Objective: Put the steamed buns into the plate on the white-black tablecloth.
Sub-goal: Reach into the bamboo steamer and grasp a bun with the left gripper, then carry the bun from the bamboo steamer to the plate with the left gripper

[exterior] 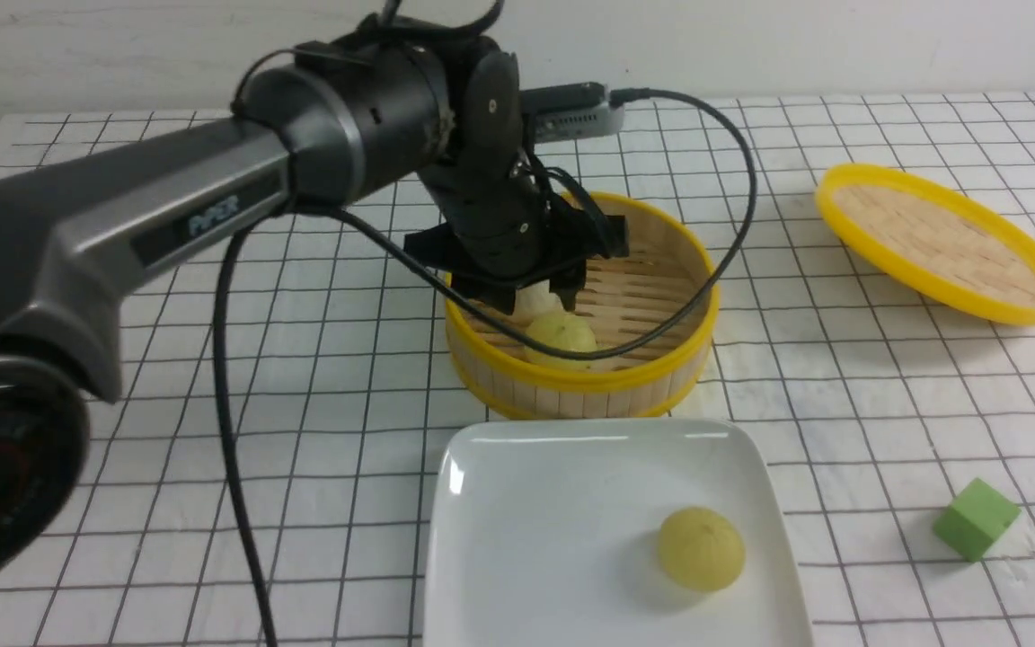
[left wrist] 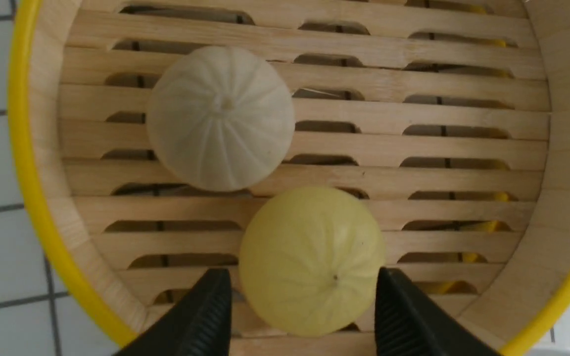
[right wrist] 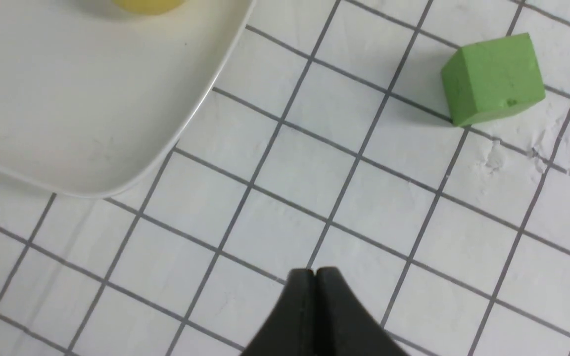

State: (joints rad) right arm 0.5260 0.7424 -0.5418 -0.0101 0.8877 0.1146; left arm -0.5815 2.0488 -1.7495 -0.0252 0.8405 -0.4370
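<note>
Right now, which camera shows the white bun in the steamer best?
The left wrist view: the white bun shows whole, pleats and all, in the steamer. The front view catches only a sliver of it; the right wrist view misses it.

In the front view, the beige-white bun [exterior: 533,304] is mostly hidden by the left gripper [exterior: 537,295], and the plate [exterior: 482,503] is cut off below. A yellow-green bun [right wrist: 149,4] is cropped in the right wrist view.

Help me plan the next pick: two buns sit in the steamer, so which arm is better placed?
Left. Its open pincer straddles the yellow-green bun inside the steamer basket, jaws either side. The right pincer is shut, over bare tablecloth near the green cube, away from the basket.
</note>
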